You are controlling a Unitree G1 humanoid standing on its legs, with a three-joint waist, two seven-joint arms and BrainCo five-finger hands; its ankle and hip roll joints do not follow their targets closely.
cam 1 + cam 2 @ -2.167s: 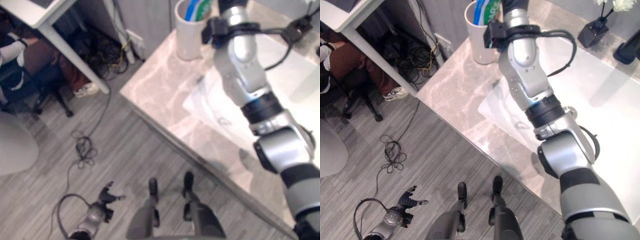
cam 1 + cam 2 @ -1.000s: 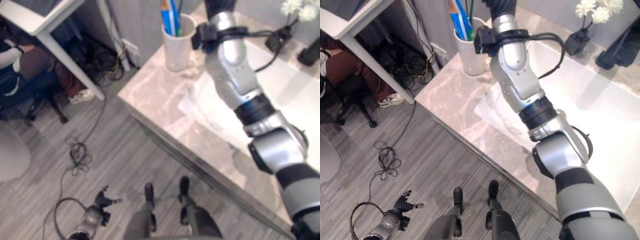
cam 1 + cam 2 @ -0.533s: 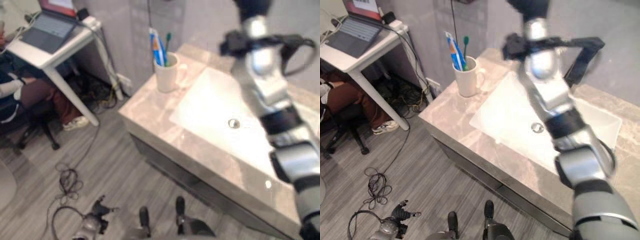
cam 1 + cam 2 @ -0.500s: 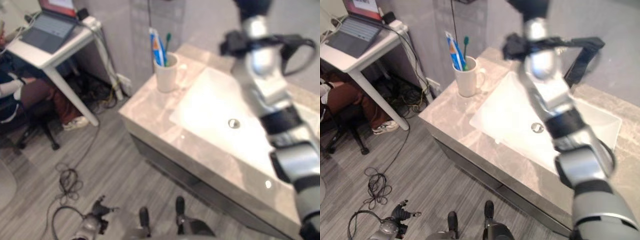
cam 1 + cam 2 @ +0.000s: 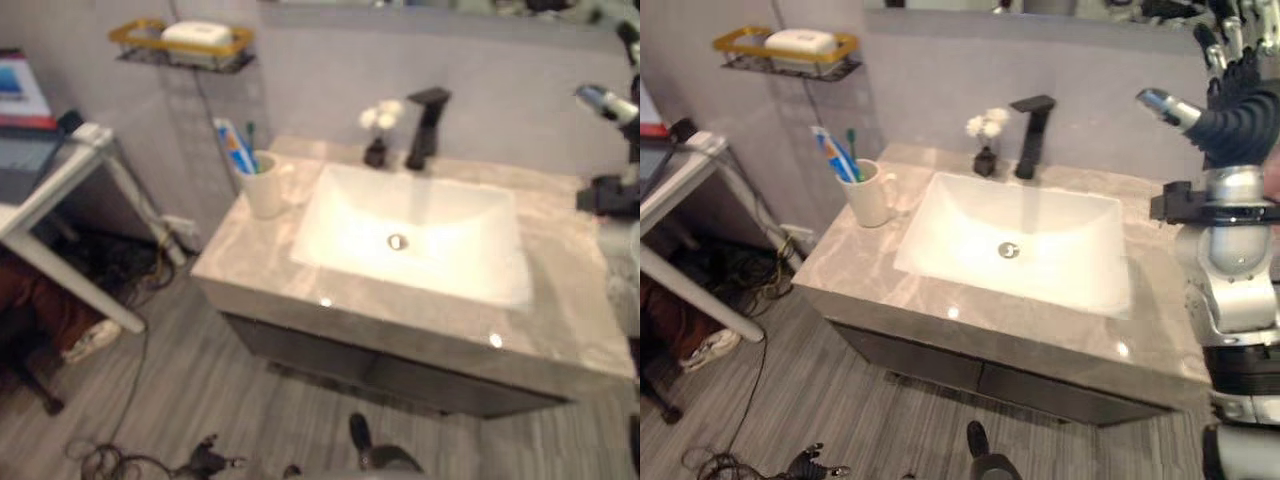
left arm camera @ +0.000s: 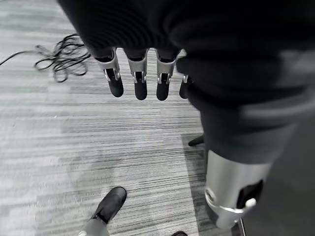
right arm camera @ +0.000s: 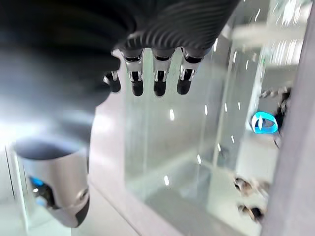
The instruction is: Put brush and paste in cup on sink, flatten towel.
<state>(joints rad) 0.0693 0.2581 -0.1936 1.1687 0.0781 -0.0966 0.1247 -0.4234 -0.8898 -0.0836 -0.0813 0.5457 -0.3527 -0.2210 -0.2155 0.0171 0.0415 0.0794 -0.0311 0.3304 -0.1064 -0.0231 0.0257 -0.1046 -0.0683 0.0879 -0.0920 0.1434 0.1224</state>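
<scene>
Standing in cup (image 5: 869, 197), brush (image 5: 851, 146) and paste (image 5: 831, 150), well apart from raised right robot hand (image 5: 1237, 60)

Grey wall (image 5: 940, 70); striped grey floor (image 5: 840, 420)

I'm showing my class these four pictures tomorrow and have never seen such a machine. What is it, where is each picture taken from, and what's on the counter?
It is a two-legged humanoid robot. Two pictures come from the cameras in its head, looking down at a bathroom counter with a white sink. The other two come from cameras on its wrists. On the counter stand a cup holding a toothbrush and toothpaste, a black tap and a small vase of flowers. The right hand is raised beside the mirror; the left hand hangs over the floor. Both are open and hold nothing.
</scene>
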